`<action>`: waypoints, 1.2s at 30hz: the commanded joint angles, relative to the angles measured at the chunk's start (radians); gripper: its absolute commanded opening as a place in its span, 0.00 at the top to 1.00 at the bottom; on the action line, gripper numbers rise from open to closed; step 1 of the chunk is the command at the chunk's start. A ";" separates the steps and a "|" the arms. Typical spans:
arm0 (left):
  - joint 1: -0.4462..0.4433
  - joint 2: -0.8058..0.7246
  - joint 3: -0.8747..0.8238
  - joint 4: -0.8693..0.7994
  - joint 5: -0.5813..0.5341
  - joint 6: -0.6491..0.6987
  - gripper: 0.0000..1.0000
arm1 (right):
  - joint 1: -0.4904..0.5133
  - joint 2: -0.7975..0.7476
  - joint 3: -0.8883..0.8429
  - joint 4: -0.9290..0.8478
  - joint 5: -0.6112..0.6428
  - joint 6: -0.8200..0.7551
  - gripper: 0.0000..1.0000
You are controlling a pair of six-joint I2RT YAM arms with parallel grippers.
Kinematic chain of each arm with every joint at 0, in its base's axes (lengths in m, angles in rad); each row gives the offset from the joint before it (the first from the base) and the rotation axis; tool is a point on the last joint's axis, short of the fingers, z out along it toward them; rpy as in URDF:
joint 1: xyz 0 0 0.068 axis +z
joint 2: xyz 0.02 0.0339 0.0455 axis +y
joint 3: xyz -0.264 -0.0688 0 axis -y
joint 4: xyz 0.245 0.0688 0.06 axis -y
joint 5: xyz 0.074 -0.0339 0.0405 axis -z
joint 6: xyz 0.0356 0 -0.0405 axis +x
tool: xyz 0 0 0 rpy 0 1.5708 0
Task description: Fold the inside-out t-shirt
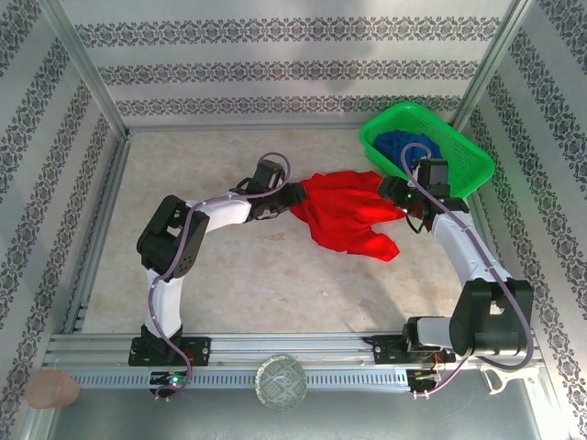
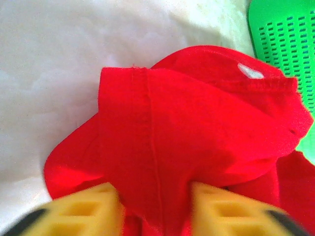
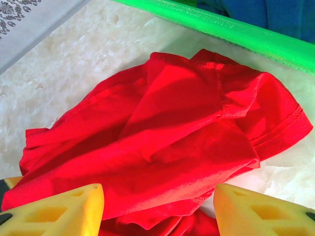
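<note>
On the desk (image 1: 229, 284), your shirt (image 1: 344, 215) lies long axis left-right.
Left end effector (image 1: 293, 194) is closing on its left edge; right end effector (image 1: 396, 191) gapes, released, at the other.

Both arms reach forward with bent elbows, the wrists turned toward each other. The left tool (image 2: 152, 214) is closing on the t-shirt (image 2: 197, 128) between its yellow fingers; the right tool (image 3: 158, 209) holds its fingers wide apart.

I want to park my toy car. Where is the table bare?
Bare table lies behind the left arm and in front of the shirt, up to the rail. It is crowded on the right, where shirt, right pincer and basket sit close.
</note>
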 commanded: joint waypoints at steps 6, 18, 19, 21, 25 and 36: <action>0.011 -0.076 0.017 0.064 -0.009 -0.004 1.00 | -0.008 -0.029 -0.002 -0.019 -0.017 -0.014 0.39; 0.281 -0.456 0.010 -0.307 0.279 0.229 1.00 | 0.058 0.055 0.056 0.029 -0.002 0.028 0.38; 0.301 -0.472 -0.004 -0.327 0.286 0.247 1.00 | 0.071 0.076 0.066 0.039 0.002 0.031 0.38; 0.333 -0.488 -0.035 -0.352 0.300 0.270 1.00 | 0.097 0.126 0.091 0.051 0.014 0.036 0.36; 0.371 -0.489 -0.105 -0.348 0.326 0.289 1.00 | 0.152 0.262 0.180 0.064 0.007 0.051 0.35; 0.380 -0.543 -0.203 -0.333 0.288 0.295 1.00 | 0.319 0.730 0.628 -0.034 -0.026 0.066 0.32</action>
